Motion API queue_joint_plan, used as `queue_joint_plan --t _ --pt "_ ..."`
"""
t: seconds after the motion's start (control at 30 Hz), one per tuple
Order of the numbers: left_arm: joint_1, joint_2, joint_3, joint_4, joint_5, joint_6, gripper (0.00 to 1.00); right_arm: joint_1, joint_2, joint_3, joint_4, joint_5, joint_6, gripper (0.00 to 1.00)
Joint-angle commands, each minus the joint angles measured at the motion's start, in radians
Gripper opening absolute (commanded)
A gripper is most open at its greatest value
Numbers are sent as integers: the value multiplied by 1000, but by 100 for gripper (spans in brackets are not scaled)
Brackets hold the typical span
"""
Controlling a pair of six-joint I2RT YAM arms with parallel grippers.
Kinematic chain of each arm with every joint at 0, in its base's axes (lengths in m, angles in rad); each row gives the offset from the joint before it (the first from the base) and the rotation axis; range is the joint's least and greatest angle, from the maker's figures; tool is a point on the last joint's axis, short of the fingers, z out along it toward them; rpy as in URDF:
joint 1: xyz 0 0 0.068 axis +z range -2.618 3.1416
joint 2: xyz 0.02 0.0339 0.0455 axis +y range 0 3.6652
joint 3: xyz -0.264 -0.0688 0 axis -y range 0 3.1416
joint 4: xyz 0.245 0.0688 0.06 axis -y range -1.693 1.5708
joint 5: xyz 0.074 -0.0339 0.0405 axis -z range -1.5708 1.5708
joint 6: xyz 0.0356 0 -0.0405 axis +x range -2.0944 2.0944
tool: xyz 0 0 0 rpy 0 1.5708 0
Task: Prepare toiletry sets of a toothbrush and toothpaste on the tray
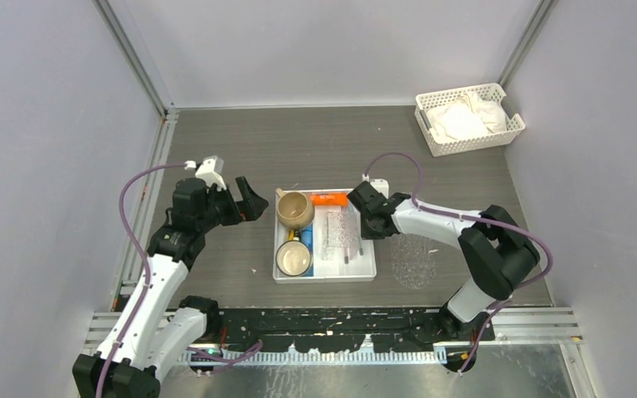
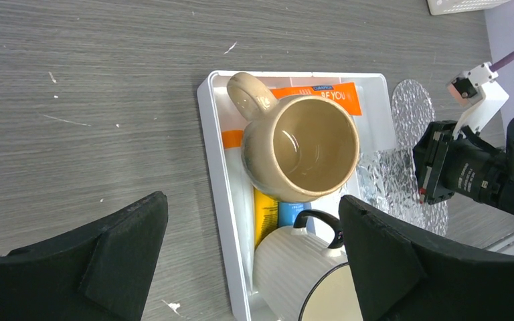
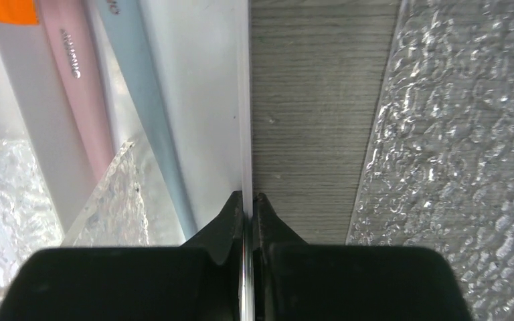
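Right gripper [image 3: 247,207] is clamping tight on the white tray [image 3: 244,100] at its rim. Left gripper [image 2: 251,204] is hanging wide open, empty. Beige mug [image 2: 301,147] and white mug [image 2: 294,274] are sitting over the toothpaste [image 2: 334,97] in that tray, and the clear tray [image 1: 415,261] is lying just beside it, right.

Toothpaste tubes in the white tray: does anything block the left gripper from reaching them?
Yes. The beige mug sits over part of the orange tube and one end of the yellow tube and blue tube; the white mug crowds those two from the other end. The left gripper is open, beside the white tray.
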Motion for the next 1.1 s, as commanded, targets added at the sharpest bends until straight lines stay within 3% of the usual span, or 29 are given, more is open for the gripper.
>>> queue_joint_plan --t 0.0,0.27,0.53,0.73,0.93,1.07 --pt "-5 -19 20 -5 -3 10 100 -6 22 154 2 223 98 0" --pt "-4 -50 24 -40 -36 10 100 -47 211 394 -103 383 370 0" --pt "-4 -64 20 -65 -47 19 100 -114 340 487 -76 361 525 0" --pt "-4 -50 7 -43 -41 14 100 -196 466 603 7 234 387 0" --pt "-4 -30 -4 -19 -31 9 100 -252 572 815 -34 143 69 0" --pt "-4 -14 -20 5 -30 3 100 -279 590 852 -57 144 -97 0"
